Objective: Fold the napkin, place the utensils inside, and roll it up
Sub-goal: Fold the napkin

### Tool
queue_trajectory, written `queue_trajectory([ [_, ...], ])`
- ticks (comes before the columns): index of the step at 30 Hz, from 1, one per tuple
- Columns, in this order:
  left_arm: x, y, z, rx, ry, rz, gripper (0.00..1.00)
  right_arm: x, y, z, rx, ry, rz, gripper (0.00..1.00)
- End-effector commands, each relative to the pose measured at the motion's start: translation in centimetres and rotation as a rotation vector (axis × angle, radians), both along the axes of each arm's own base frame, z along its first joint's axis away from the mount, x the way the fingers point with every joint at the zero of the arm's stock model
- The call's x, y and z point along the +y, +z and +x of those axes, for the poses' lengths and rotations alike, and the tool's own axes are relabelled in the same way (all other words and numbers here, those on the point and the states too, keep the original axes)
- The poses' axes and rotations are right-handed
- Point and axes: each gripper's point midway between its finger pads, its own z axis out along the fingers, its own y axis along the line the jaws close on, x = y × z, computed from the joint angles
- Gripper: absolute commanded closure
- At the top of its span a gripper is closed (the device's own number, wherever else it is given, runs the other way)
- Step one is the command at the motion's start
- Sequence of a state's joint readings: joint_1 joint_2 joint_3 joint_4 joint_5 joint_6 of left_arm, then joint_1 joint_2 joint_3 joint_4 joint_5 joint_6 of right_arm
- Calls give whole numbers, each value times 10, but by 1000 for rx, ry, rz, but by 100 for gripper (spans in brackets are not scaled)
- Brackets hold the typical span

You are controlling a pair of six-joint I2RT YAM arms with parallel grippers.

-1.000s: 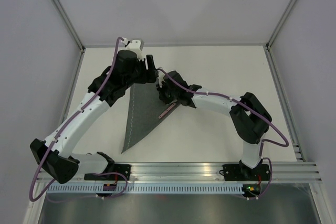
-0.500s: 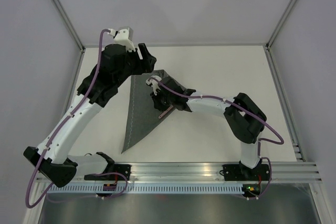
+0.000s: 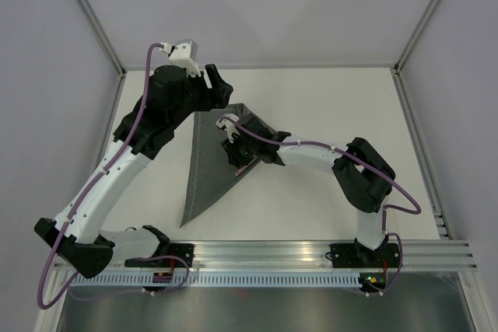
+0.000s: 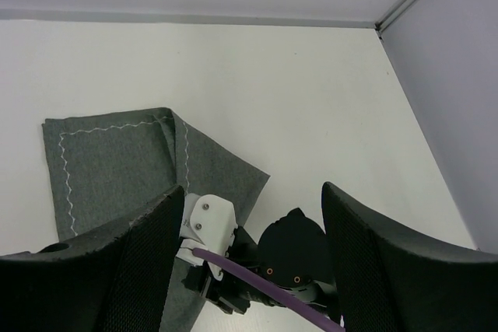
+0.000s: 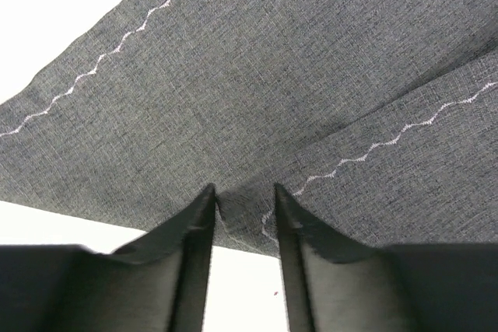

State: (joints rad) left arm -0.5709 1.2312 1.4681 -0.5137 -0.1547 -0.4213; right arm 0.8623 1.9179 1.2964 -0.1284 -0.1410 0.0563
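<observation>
The dark grey napkin (image 3: pixel 204 169) lies folded into a long triangle that points toward the near edge. My right gripper (image 3: pixel 233 152) is low on its right edge. In the right wrist view its fingertips (image 5: pixel 204 201) are apart at a bunched bit of the napkin's (image 5: pixel 272 75) stitched edge, with white table below. A utensil's pale pink handle (image 3: pixel 245 167) sticks out from under that gripper; its other end is hidden. My left gripper (image 3: pixel 221 91) is open and empty, raised over the napkin's far end (image 4: pixel 109 169), looking down on the right wrist (image 4: pixel 299 254).
The white table (image 3: pixel 327 99) is walled by grey panels on the left, right and back. An aluminium rail (image 3: pixel 311 258) runs along the near edge by the arm bases. A purple cable (image 4: pixel 257 293) crosses the right wrist.
A second ago my left gripper was lower over the napkin's far end; it has risen. My right gripper moved slightly toward the near edge, carrying the napkin's right corner with it. My right gripper began opening in the last half second.
</observation>
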Motion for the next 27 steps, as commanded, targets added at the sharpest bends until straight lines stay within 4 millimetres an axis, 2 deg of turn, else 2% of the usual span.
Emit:
queue_trajectory([
  [1, 1, 42, -7, -81, -8, -83, 24, 0, 22, -3, -43, 25, 22, 55],
  [6, 0, 49, -9, -91, -14, -90, 23, 4, 31, -5, -42, 42, 44, 47],
  [11, 5, 60, -11, -111, -5, -95, 21, 5, 38, -16, -41, 90, 57, 48],
  [15, 7, 69, -12, -124, -2, -100, 20, 7, 19, -34, 44, 146, 35, 53],
  [21, 13, 69, -12, -117, 15, -87, 20, 3, 4, -33, 54, 134, 7, 58],
  [27, 17, 69, -14, -114, 22, -78, 20, -4, -16, -42, 109, 143, -35, 61],
])
